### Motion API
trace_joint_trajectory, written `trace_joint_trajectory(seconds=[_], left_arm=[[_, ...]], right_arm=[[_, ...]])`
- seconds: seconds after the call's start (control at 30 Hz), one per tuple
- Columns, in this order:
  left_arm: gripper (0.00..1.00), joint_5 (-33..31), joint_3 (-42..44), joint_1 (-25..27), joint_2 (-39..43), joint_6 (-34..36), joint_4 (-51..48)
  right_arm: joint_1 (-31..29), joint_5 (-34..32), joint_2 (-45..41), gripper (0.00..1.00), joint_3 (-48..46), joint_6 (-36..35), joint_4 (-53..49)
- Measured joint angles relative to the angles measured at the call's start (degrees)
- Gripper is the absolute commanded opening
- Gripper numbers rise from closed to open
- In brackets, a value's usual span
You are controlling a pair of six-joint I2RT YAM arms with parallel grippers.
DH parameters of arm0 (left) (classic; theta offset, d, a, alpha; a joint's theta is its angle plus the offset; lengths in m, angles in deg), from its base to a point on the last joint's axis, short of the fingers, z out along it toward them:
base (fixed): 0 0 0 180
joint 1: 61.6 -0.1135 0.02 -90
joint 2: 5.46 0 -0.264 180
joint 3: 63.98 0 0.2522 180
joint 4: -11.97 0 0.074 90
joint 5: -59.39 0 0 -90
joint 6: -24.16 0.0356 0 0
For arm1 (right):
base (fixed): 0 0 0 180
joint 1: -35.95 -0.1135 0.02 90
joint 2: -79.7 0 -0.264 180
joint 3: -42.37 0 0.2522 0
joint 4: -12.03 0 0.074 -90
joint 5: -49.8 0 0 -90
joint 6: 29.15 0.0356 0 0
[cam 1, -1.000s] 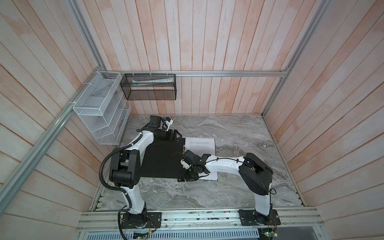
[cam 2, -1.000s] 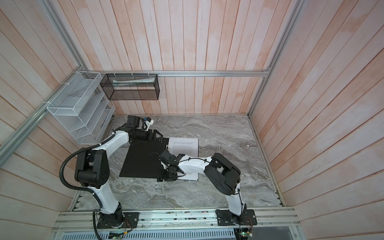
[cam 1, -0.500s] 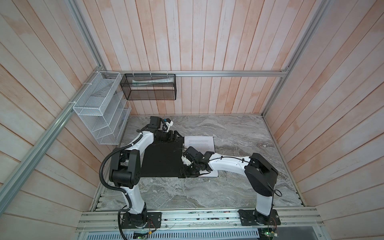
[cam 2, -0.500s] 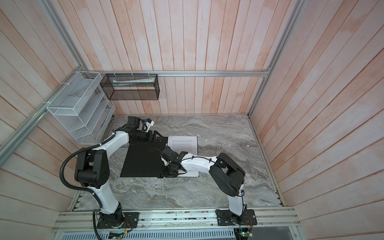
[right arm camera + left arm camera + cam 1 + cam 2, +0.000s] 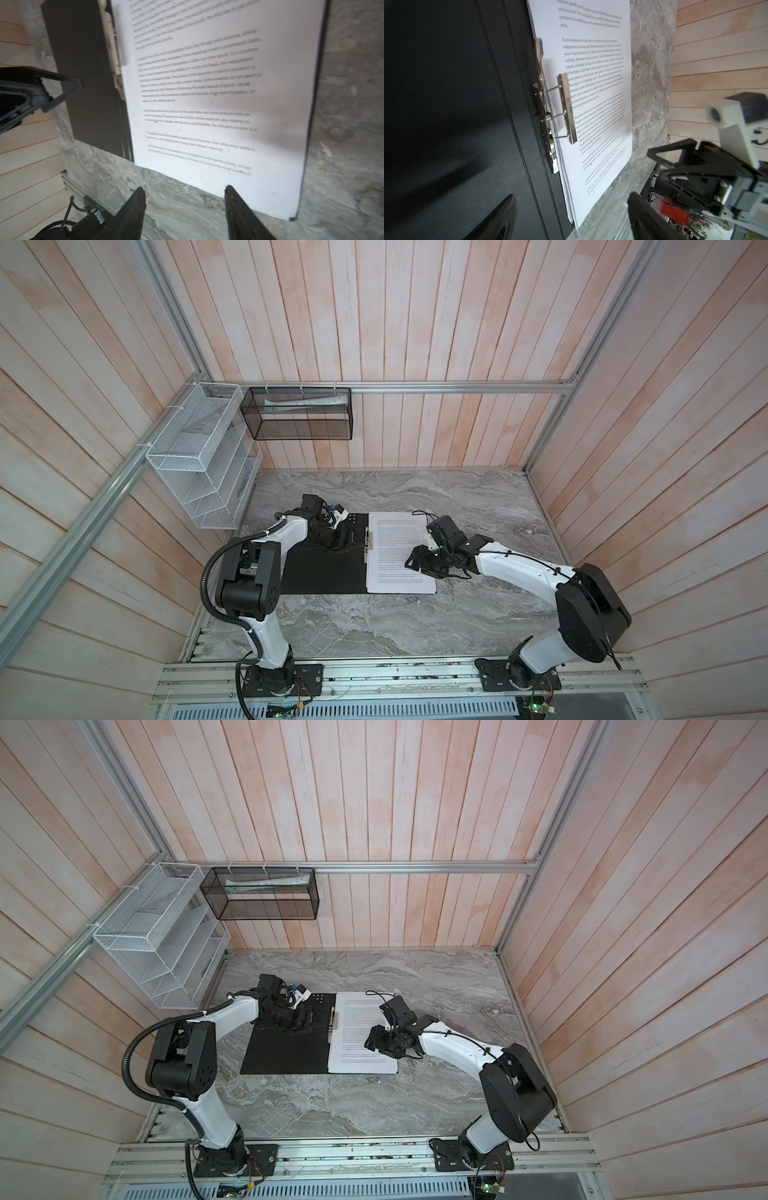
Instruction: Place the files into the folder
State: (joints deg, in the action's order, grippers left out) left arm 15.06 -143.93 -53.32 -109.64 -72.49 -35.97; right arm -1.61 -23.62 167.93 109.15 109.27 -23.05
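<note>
Folder (image 5: 320,572) open flat mid-worktop (image 5: 415,626), black inside up. Files (image 5: 392,531) stacked on its right-hand half, inner edge tight against spine clip (image 5: 566,108). Clip bar standing clear of top sheet on wire legs, shadow beneath. Probably not clamped yet.

Left fingers (image 5: 505,216) spread wide, empty, over black left flap just beside spine clip. Right fingers (image 5: 136,207) parted at a middling gap, empty, above outer part of files in both top views. Held clear above paper.

Handling, as judged:
- Files light, limp, slick sheet on sheet. Likely to fan or skid under a sideways push; near corner slightly fanned in left wrist view.
- Flat edges hard to pinch. Better pressed from above, or lifted at free outer corner away from spine clip.
- Folder cover thin, stiffer than paper, hinged at spine. Best taken by free long edge of left flap for closing.
- Spine clip looks springy; may snap down.

Hard to make out:
- Sheet count.
- Blue outside, face down, with only a thin blue line of it showing past paper's outer edge in right wrist view.
- Print, unreadable in blurred right wrist view.
- Left fingers, lost against black flap in top views; contact impossible to tell.
</note>
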Motion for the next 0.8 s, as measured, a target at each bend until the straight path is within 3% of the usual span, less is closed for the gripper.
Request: trace_joint_trajectory(seconds=[0.57, 0.8], left_arm=[[0.86, 0.55, 3.3, 0.0, 0.26, -0.94, 2.16], [0.86, 0.96, 4.31, 0.28, 0.31, -1.55, 2.93]], right_arm=[[8.28, -0.07, -1.55, 0.61, -4.24, -3.08, 1.62], [10.71, 0.68, 2.67, 0.61, -2.67, -5.6, 2.84]])
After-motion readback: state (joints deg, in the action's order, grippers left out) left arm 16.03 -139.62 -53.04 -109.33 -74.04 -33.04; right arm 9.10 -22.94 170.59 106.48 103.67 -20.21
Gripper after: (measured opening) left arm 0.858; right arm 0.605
